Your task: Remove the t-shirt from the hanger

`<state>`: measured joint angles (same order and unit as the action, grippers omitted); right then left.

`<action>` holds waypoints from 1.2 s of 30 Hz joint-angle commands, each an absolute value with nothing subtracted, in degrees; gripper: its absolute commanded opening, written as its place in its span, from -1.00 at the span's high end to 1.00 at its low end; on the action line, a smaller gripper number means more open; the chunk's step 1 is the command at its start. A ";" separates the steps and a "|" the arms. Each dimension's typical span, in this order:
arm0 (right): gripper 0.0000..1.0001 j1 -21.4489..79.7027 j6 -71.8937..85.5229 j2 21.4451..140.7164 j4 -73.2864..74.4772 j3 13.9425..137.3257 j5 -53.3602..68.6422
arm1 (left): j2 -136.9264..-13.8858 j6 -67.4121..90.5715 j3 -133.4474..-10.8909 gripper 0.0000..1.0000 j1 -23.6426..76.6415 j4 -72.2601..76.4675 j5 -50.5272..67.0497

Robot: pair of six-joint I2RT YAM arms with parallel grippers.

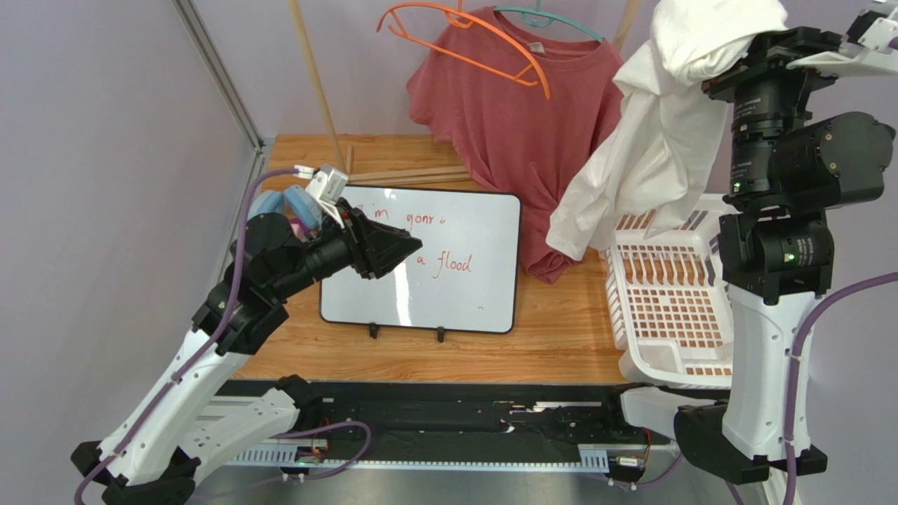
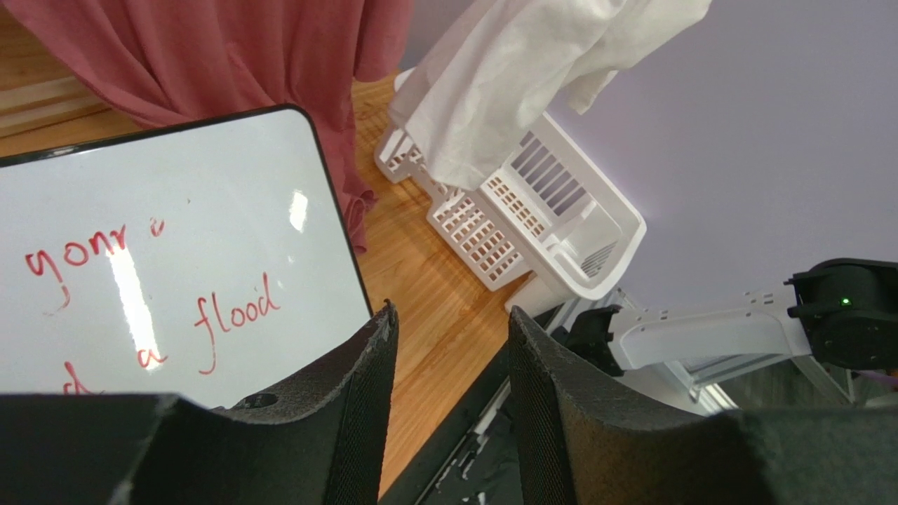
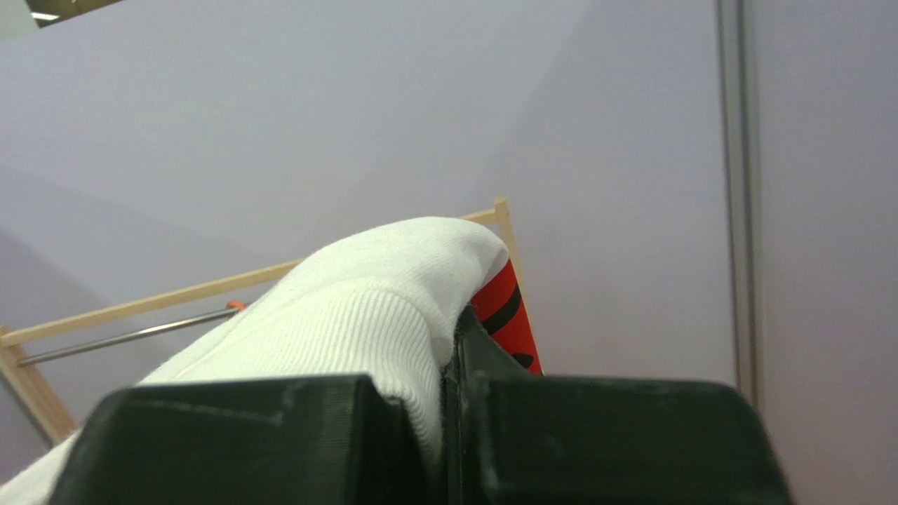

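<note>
A white t-shirt [image 1: 654, 158] hangs from my right gripper [image 1: 738, 58], which is raised high at the back right and shut on a fold of the shirt's ribbed cloth [image 3: 358, 305]. The shirt drapes down over the basket's far end. No hanger shows inside it. An empty orange hanger [image 1: 464, 47] hangs tilted on the rack. A red t-shirt [image 1: 516, 126] hangs on a teal hanger [image 1: 548, 19] beside it. My left gripper [image 1: 406, 253] is open and empty, high over the whiteboard, pointing right. Its fingers [image 2: 358, 379] frame bare table.
A whiteboard [image 1: 443, 263] with red writing stands on the wooden table, left of centre. A white slatted basket [image 1: 675, 305] stands at the right edge, under the white shirt. The wooden rack's post [image 1: 316, 84] rises at the back left.
</note>
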<state>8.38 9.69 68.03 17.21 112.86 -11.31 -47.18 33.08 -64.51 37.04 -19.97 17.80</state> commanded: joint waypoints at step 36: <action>1.00 -4.12 30.75 51.59 43.05 67.25 -37.01 | -40.18 39.46 -55.47 0.05 36.91 -18.90 26.54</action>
